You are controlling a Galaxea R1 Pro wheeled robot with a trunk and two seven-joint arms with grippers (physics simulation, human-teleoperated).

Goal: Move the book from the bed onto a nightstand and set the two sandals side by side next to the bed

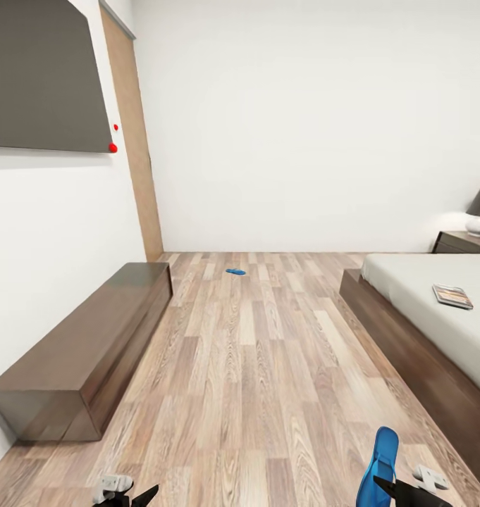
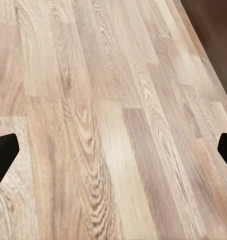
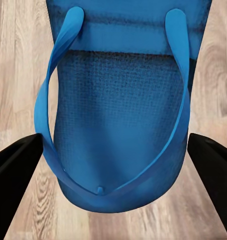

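Two bright blue flat sandals show. One blue sandal [image 1: 379, 465] is held above the light wood-plank floor [image 1: 254, 380] just beside the big low bed with the dark brown frame [image 1: 416, 352], between the right claw's [image 3: 113, 165] two black fingers [image 3: 16, 170]; those fingers grip it. The other blue sandal [image 1: 235, 271] lies far from the bed, near the back wall. One small thin book [image 1: 452, 296] rests on the bed's pale mattress. One dark nightstand [image 1: 464, 243] stands past the bed, cut off at the edge. The left claw [image 2: 113, 150] is wide over bare floor.
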